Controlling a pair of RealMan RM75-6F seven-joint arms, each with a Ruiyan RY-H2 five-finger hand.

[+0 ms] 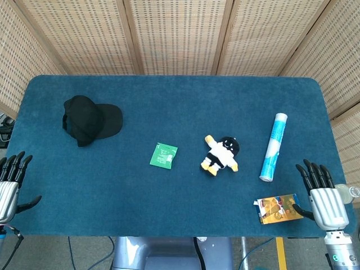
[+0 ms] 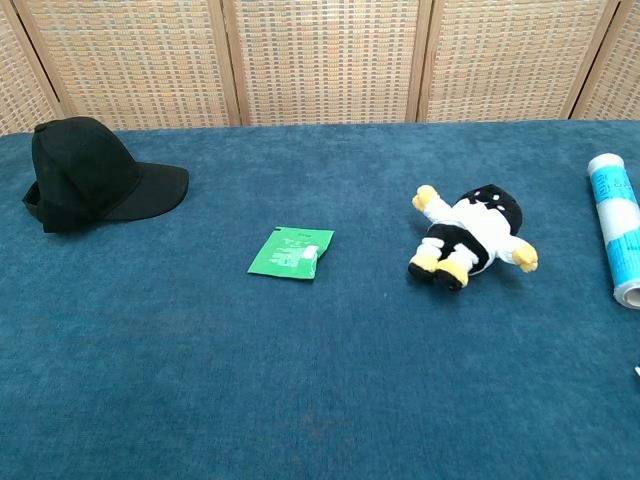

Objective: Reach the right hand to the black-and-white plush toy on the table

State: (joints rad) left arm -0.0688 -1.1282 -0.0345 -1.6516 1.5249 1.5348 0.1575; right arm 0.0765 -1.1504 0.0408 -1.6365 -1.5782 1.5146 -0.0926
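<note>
The black-and-white plush toy (image 1: pixel 221 154) (image 2: pixel 470 237), with yellow paws and feet, lies flat on the blue table (image 1: pixel 169 101) a little right of centre. My right hand (image 1: pixel 319 191) is at the table's front right corner, fingers spread and holding nothing, well to the right of and nearer than the toy. At the front left edge my left hand (image 1: pixel 11 180) is also open and holds nothing. Neither hand shows in the chest view.
A blue-and-white roll (image 1: pixel 273 147) (image 2: pixel 615 228) lies between the toy and my right hand. An orange packet (image 1: pixel 276 208) sits just left of that hand. A green sachet (image 1: pixel 163 154) (image 2: pixel 290 252) lies mid-table and a black cap (image 1: pixel 90 120) (image 2: pixel 92 172) at the left.
</note>
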